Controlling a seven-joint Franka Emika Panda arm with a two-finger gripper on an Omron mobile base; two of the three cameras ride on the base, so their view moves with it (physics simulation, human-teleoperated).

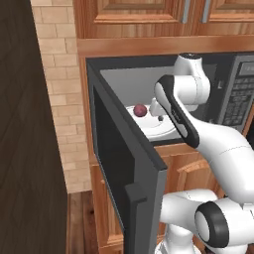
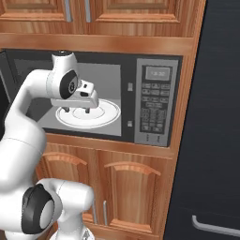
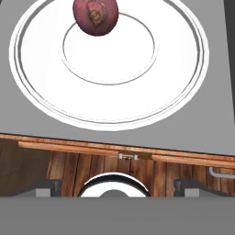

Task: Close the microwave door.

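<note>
The microwave door (image 1: 116,149) stands wide open, swung out toward me on its left hinge. It is a dark-grey panel with a black glass window, and its bar handle (image 1: 136,197) is at the near edge. My gripper (image 2: 77,110) hangs open and empty at the mouth of the cavity, pointing down just above the white turntable plate (image 3: 179,69). In the hand view the gripper (image 3: 117,187) shows wide-set tips. It is to the right of the door, apart from it.
A dark-red round fruit (image 1: 140,110) lies on the plate (image 1: 158,130), also seen in the hand view as the fruit (image 3: 95,16). The grey keypad panel (image 2: 157,101) is at the microwave's right. Wooden cabinets (image 2: 126,187) sit above and below, and a dark fridge (image 2: 215,117) stands at the right.
</note>
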